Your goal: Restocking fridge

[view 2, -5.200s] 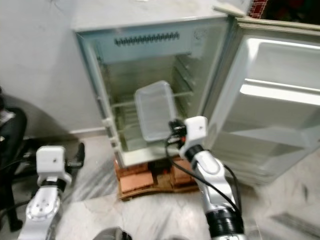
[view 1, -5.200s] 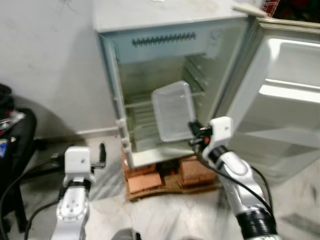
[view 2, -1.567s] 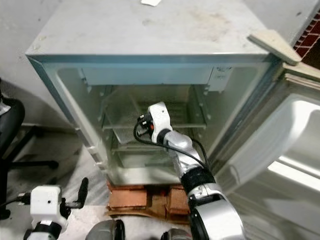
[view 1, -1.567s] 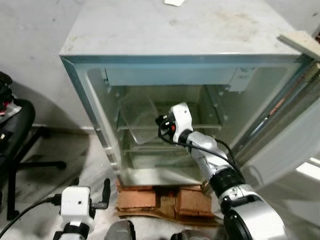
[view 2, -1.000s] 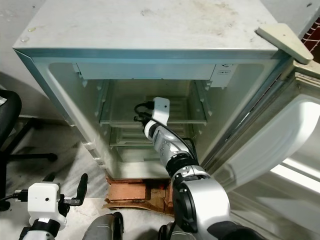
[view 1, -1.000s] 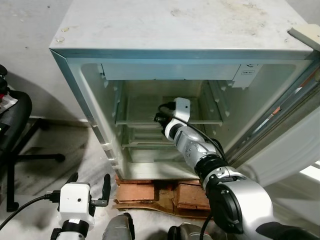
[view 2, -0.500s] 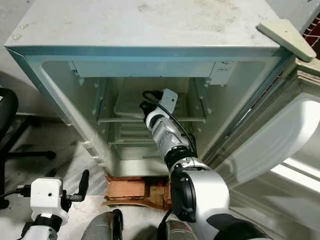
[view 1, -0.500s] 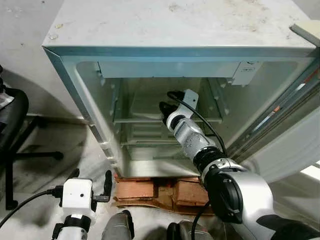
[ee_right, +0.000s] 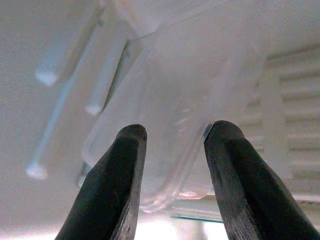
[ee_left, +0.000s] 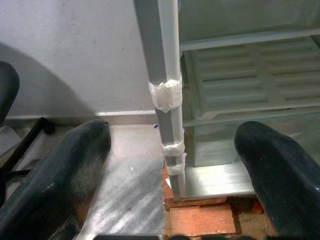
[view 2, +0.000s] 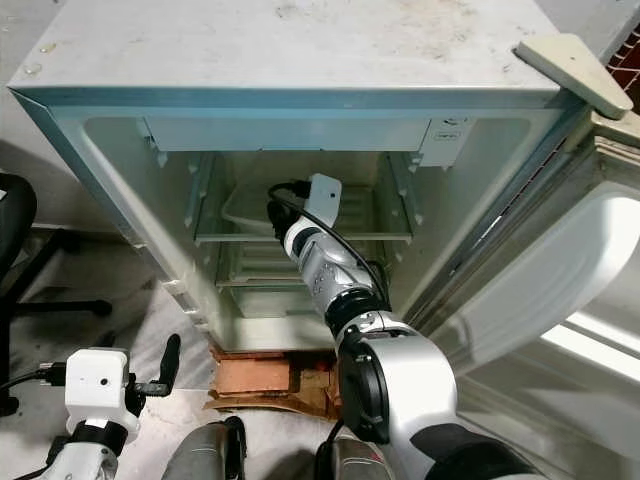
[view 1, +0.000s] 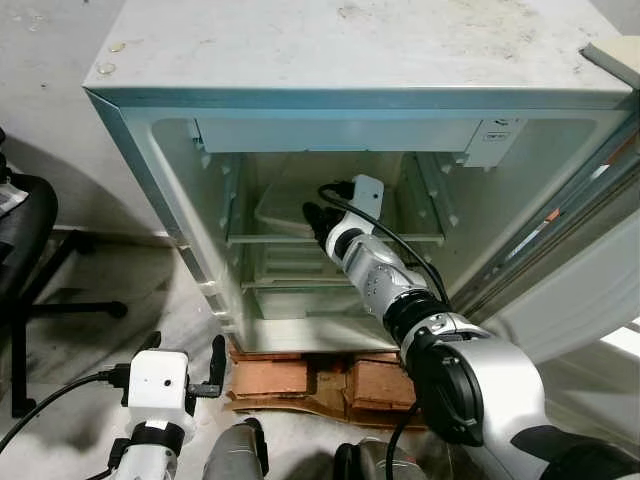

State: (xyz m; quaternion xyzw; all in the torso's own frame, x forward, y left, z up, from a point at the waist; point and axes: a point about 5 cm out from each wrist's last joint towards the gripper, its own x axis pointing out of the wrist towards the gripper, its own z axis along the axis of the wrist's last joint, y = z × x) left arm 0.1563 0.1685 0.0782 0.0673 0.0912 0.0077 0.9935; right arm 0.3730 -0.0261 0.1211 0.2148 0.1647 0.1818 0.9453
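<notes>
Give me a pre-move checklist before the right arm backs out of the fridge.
1. Clear container resting on the upper shelf: ok.
2. Right gripper fingers parted: ok.
3. Fingers free of the container rim: cannot tell; the rim sits between them.
4. Fridge door swung wide, out of the arm's way: ok.
5. Left gripper open, low beside the fridge frame, outside it: ok.
</notes>
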